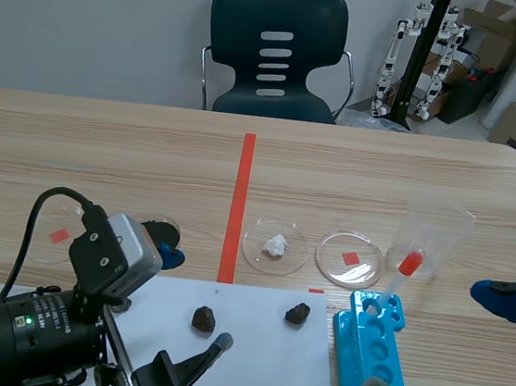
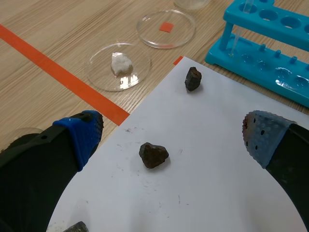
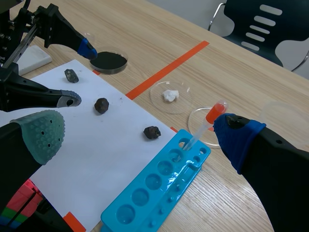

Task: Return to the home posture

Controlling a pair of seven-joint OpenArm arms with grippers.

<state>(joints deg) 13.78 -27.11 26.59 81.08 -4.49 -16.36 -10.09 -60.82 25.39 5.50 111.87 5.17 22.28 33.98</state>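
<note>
We judge the risks small but real. The left arm [image 1: 37, 336] hangs low over the near left part of the white sheet [image 1: 248, 360], its jaws wide and holding nothing. A dark rock [image 2: 153, 154] lies on the sheet beneath the gap. If the arm pulls home without lifting first, a finger could drag that rock or ruck the sheet. Its far finger is also close to the dish of black powder [image 3: 108, 60] just off the sheet's far left corner (a spill there would be messy). Just off the sheet's right edge on the surface stands the blue rack [image 1: 375, 355], with a red-bulbed dropper [image 1: 408, 264] leaning up from it. The right arm [image 1: 511, 303], jaws also wide and empty, sits well off the sheet beyond the rack, and a careless swing could tip the dropper. The right wrist view shows the powder dish and a third rock [image 3: 71, 75] near the sheet's far left corner. In the scene view the left arm hides that rock and most of the dish.
</note>
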